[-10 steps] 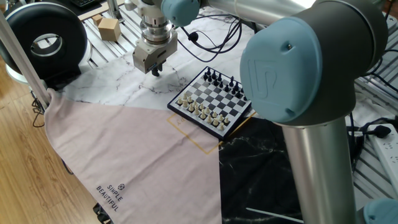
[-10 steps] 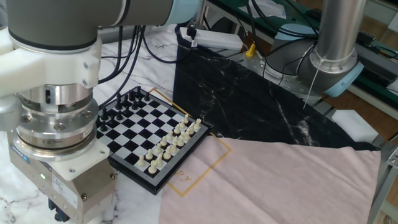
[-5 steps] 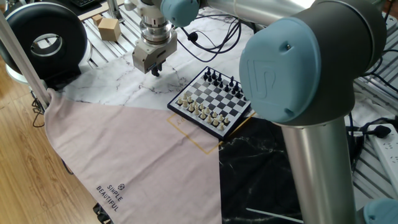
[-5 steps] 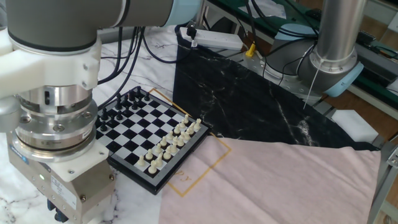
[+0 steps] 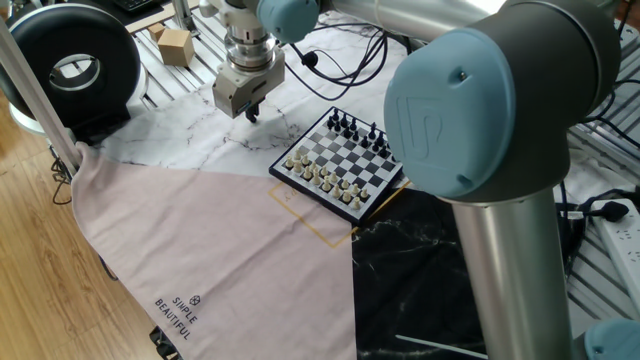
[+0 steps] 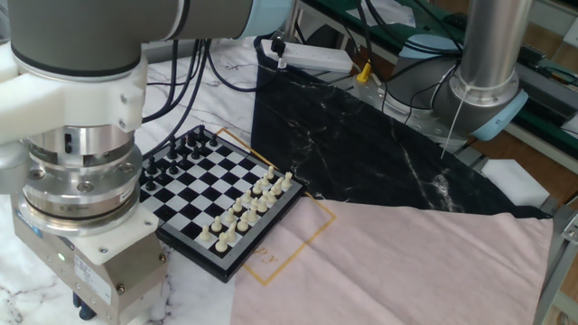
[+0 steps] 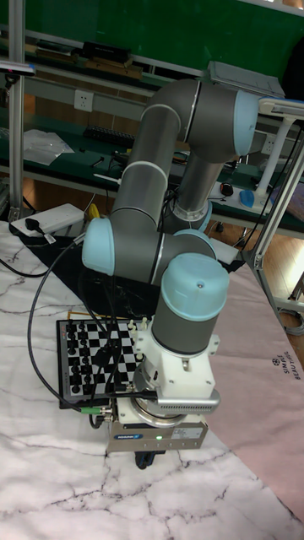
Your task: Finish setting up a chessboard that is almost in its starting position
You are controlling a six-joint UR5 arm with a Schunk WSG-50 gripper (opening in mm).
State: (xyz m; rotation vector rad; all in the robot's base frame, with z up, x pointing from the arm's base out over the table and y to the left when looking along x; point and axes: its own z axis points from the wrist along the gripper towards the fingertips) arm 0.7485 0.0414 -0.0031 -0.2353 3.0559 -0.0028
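Pincer (image 5: 251,112) hangs over the marble desk (image 5: 190,135), fingers close together, gripping nothing. Chessboard (image 5: 340,165) lies apart, to one side.

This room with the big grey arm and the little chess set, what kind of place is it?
Probably a robotics lab or workshop. The arm stands at a table spread with cloths, cables and a power strip lie about, and a workbench with a green backboard sits behind.

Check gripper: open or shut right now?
Looks shut. In one fixed view the gripper hangs over the white marble beside the chessboard, its dark fingertips together with no visible gap. No piece is pinched there.
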